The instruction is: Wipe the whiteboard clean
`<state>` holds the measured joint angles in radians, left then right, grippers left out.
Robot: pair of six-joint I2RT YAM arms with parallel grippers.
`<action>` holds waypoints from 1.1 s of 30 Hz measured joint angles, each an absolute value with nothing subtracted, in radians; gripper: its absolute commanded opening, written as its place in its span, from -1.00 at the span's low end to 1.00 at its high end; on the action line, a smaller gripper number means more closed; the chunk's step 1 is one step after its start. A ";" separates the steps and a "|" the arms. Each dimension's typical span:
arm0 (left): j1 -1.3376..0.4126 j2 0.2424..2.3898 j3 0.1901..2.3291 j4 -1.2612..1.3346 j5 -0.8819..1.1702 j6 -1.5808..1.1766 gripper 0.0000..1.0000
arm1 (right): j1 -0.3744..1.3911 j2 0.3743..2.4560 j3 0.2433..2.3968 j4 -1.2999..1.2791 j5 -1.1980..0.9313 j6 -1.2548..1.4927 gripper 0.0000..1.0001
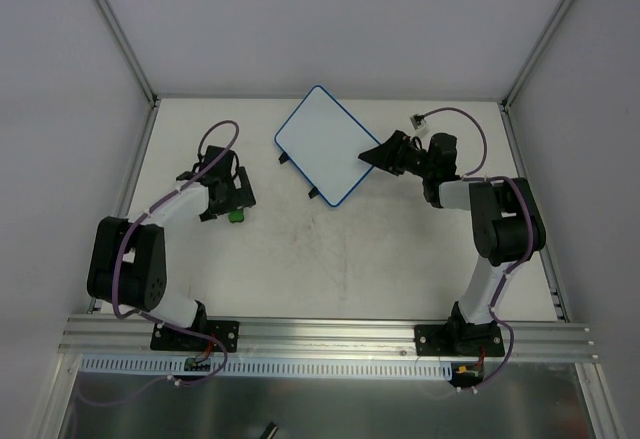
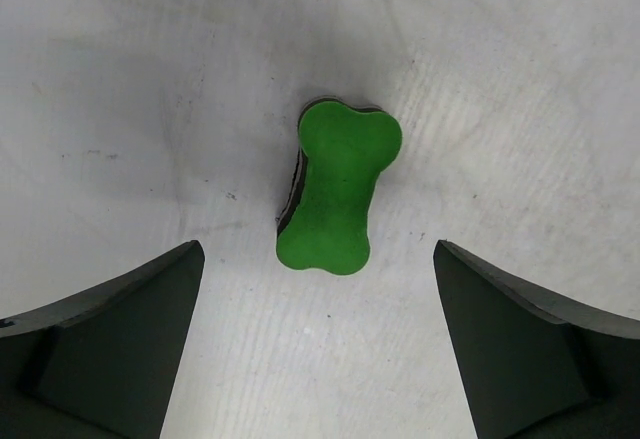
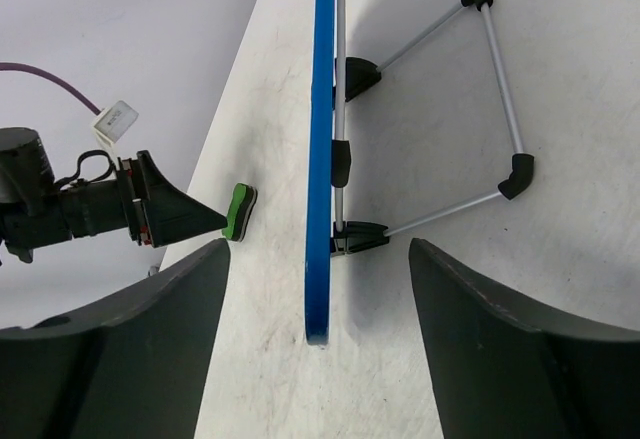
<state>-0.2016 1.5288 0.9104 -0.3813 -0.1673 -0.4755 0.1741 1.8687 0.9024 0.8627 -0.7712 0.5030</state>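
Mia: Where is the board (image 1: 322, 144)?

Tom: At the back of the table (image 1: 300, 259), near the middle. It is white with a thin blue rim. It sits turned, with one corner toward the arms.

Mia: Is it flat?

Tom: No, it leans. From the right wrist I see it from the side, just the blue rim. A thin wire frame (image 3: 500, 89) with black corners is on one side of it.

Mia: What does the right gripper (image 3: 320, 259) do?

Tom: It is at the right edge of the board. Its two fingers (image 3: 500, 359) are spread apart. The blue rim is in the gap between them, with room on both sides. It holds nothing.

Mia: And the left gripper (image 2: 318, 254)?

Tom: It is on the left side of the table, well apart from the board. Its fingers (image 2: 110, 349) are spread wide too. It pinches nothing.

Mia: What is that green thing?

Tom: That is the eraser (image 2: 338, 189). It is shaped like a little bone, green on top with a dark layer under. It lies on the table just in front of the left gripper, in line with the gap. The fingers do not touch it.

Mia: Is the eraser near the board?

Tom: No, they are apart.
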 measured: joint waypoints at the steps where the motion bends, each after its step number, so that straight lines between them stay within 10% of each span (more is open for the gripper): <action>1: -0.202 1.507 0.894 -0.364 -0.161 -0.476 0.98 | 0.174 1.869 0.902 0.862 -0.772 0.503 0.78; 17: -0.202 1.187 0.592 -0.112 -0.135 -0.476 0.98 | 0.147 1.698 0.762 0.871 -0.708 0.463 0.99; 33: -0.217 1.030 0.475 -0.010 -0.225 -0.481 0.98 | 0.107 1.095 0.408 0.652 -0.244 0.265 0.99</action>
